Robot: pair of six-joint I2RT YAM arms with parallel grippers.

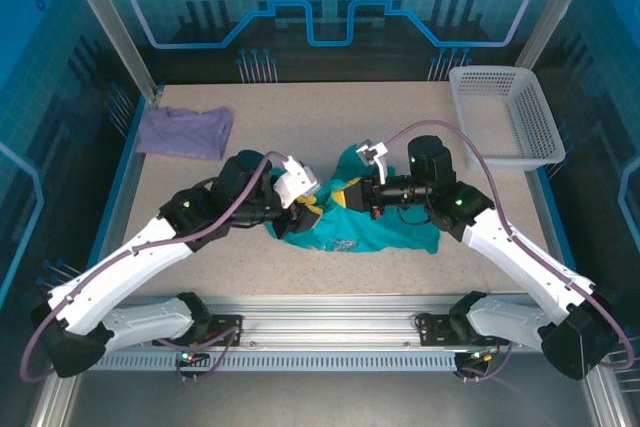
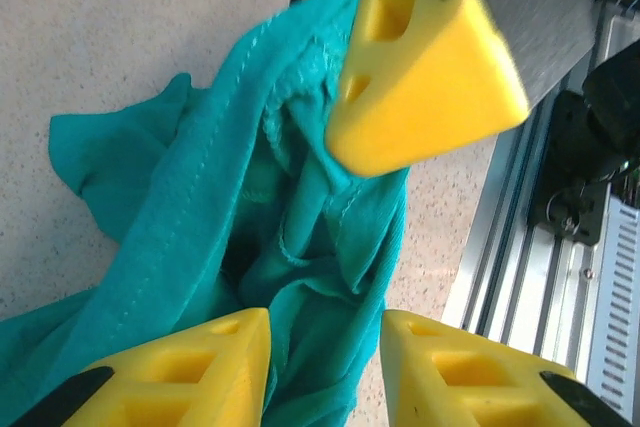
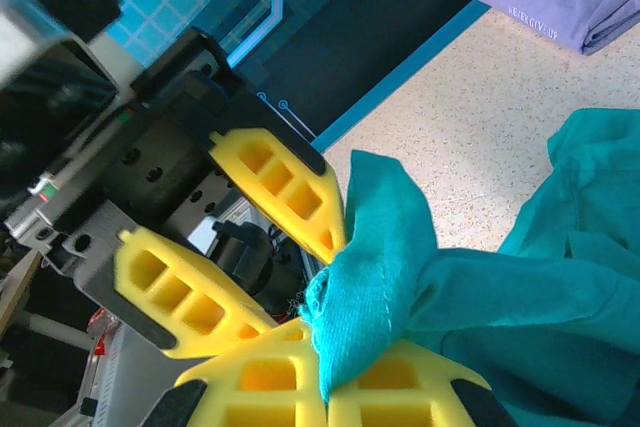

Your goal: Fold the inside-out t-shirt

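Observation:
The inside-out t-shirt [image 1: 375, 232] lies crumpled in a teal heap at the table's middle. My right gripper [image 1: 346, 197] reaches in from the right and is shut on a bunched edge of the shirt [image 3: 540, 297], with the cloth pinched between its yellow pads [image 3: 330, 382]. My left gripper [image 1: 320, 210] faces it closely from the left. Its jaws [image 2: 325, 347] stand apart, and a fold of the shirt [image 2: 200, 217] hangs between them, brushing the left finger. One of the right gripper's fingers [image 2: 420, 87] shows just above, on the cloth.
A lavender shirt [image 1: 185, 132] lies at the back left. A white mesh basket [image 1: 505, 112] stands at the back right. The metal rail [image 1: 330, 327] runs along the near edge. Glass walls ring the table.

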